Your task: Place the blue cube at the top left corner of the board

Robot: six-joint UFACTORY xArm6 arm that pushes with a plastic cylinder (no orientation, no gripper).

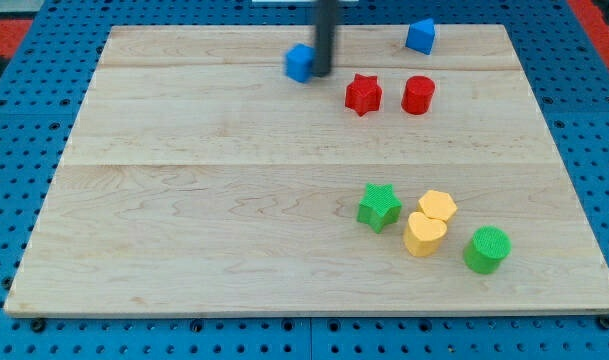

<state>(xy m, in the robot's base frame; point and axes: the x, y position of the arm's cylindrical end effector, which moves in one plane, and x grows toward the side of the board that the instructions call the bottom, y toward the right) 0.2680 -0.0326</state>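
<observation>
My tip (325,72) stands near the view's top of the desk (214,220), and the blue cube (300,62) is directly at its left side in the view, touching it or almost touching; the picture is a little blurred there, so I cannot say which. I have no gripper at all, only this straight rod, so there are no jaws to open or close.

The cube looks small, light and hard, probably plastic or painted wood. I think it will slide easily and may also turn if I push it away from its middle. I cannot take hold of it; the good place to press is the middle of its right face, so it goes straight to the left along the upper edge.

From my tip toward the view's left the desk is free of blocks up to the top left corner, so the way is open. To the right of my tip are a red star (363,94) and a red cylinder (418,95), and further right and up another blue block (420,36) with an angular shape. Far below and right of my tip stand a green star (379,207), two yellow blocks (437,207) (424,234) and a green cylinder (486,249).

The desk is pale smooth wood, and it lies on a blue board with holes (14,120).
</observation>
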